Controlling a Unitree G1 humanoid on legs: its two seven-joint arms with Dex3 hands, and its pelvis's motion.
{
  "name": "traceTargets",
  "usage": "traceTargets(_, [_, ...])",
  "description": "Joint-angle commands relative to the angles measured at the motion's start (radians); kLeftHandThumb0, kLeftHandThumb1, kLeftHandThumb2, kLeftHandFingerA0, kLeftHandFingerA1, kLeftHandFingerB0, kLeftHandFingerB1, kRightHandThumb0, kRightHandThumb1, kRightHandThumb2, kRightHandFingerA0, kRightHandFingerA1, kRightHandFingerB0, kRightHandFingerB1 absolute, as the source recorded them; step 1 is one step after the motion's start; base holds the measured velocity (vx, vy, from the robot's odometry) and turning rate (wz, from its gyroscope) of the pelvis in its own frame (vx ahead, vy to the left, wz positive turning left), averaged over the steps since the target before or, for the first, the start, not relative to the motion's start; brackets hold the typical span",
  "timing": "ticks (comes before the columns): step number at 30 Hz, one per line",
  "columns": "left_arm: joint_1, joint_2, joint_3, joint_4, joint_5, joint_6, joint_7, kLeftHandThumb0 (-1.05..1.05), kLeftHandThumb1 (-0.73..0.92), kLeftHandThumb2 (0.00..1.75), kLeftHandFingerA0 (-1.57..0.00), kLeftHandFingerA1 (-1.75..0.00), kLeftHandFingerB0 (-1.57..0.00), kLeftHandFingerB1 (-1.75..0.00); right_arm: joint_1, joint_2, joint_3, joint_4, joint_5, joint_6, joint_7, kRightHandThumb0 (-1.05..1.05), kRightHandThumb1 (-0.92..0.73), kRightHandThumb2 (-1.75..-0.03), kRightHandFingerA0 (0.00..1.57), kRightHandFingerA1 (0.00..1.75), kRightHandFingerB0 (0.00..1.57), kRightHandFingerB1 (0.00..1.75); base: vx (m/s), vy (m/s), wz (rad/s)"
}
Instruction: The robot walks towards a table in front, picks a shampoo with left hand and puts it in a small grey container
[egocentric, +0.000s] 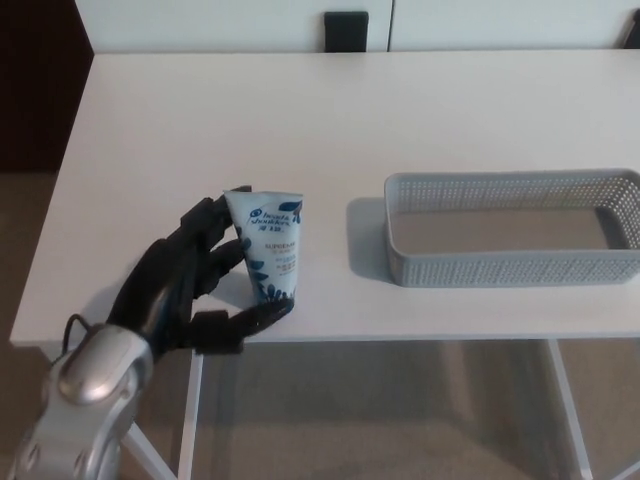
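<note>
Right of the left hand (205, 275), well apart: one small grey container (510, 262) with meshed walls, lying lengthwise near the table's front edge. Between hand and container, plain white table (300, 120) top. Far beyond the hand, past the table's back edge: one dark square object (346, 30), too cut off to identify.

One shampoo tube (270, 245), white with blue print, standing upright on its cap near the front edge, inside the open hand.

One hand in view, coming up from the lower left on a silver forearm (90, 400). Open round the tube: two fingers (200, 225) at its far-left side, thumb (250, 318) stretched across the near side at the base. Not yet closed on the tube, tube's base at table level.
</note>
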Motion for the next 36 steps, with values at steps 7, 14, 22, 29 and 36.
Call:
traceTargets(7, [-0.208,-0.052,-0.079,0.216,0.152,0.163,0.172,-0.02,0.81,0.66,-1.00,-1.38,-0.77,-0.46,-0.013,0.003,-0.001,-0.014,0.006,-0.003,-0.019,-0.33,-0.65,-0.60,0.74,0.47,0.60,0.42,0.00,0.000,0.00])
traceTargets(14, [-0.188,-0.022,-0.164,0.148,0.196,0.184,0.149,0.00,0.80,0.77,-0.90,-1.49,-0.79,-1.13,-0.030,-0.004,-0.010,-0.013,0.013,0.010,-0.012,-0.34,-0.62,-0.60,0.75,0.48,0.60,0.42,0.00,0.000,0.00])
traceTargets(22, [-0.155,-0.012,-0.125,0.119,0.169,0.178,0.125,-0.02,0.84,0.70,-0.81,-1.55,-0.70,-1.26,-0.020,-0.007,-0.009,-0.004,0.010,0.004,-0.007,-0.36,-0.63,-0.60,0.75,0.47,0.60,0.42,0.00,0.000,0.00])
traceTargets(29, [-0.181,0.009,-0.101,0.023,0.176,0.144,0.121,-0.06,0.81,0.73,-0.93,-1.52,-0.78,-1.22,-0.008,-0.011,0.005,0.002,0.000,0.006,-0.012,-0.33,-0.64,-0.60,0.74,0.47,0.60,0.42,0.00,0.000,0.00])
traceTargets(36, [-0.284,0.040,-0.163,-0.049,0.262,0.105,0.122,-0.11,0.69,0.89,-0.84,-1.53,-0.79,-1.32,-0.013,-0.010,0.010,0.003,-0.001,0.009,-0.009,-0.31,-0.65,-0.58,0.76,0.47,0.62,0.42,0.00,0.000,0.00])
